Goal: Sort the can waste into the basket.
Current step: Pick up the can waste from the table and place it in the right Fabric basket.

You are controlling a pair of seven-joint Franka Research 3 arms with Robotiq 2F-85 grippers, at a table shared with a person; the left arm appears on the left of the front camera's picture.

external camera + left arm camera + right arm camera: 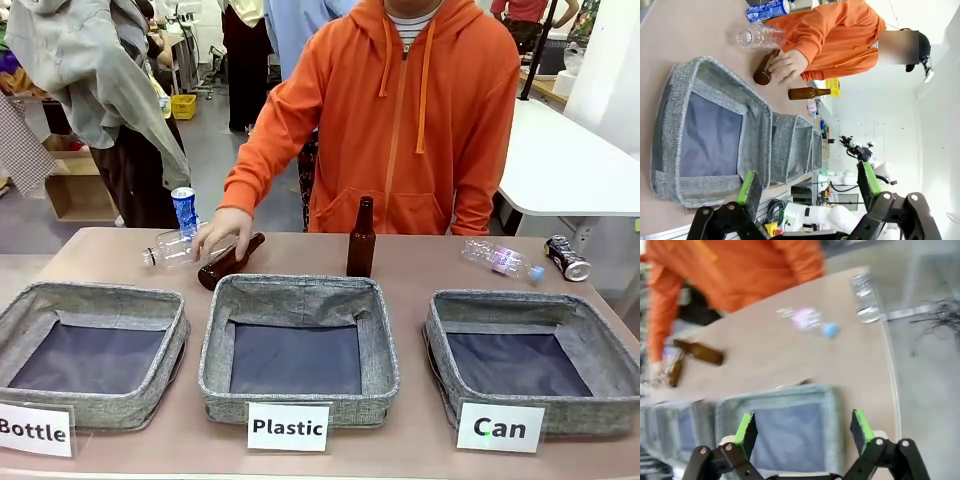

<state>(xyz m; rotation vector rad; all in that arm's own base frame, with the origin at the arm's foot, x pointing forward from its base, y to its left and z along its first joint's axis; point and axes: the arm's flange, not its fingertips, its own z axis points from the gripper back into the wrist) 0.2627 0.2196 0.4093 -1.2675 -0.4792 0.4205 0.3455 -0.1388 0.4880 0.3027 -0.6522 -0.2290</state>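
Observation:
A bright blue can (184, 208) stands upright at the far left of the table, beside the person's hand (222, 230); it also shows in the left wrist view (768, 10). A dark black-and-silver can (567, 258) lies on its side at the far right edge and looks blurred in the right wrist view (866, 304). The grey basket (505, 307) signed "Can" sits at the front right with nothing in it. My right gripper (803, 431) hangs open short of that basket. My left gripper (807, 182) is open near the leftmost bin (756, 107).
Grey bins signed "Plastic" (298, 291) and "Bottle" (100, 294) sit in the middle and on the left. The person's hand rests on a lying brown bottle (228, 262) beside a clear plastic bottle (170, 248). Another brown bottle (361, 240) stands upright. A second clear bottle (500, 260) lies at the right.

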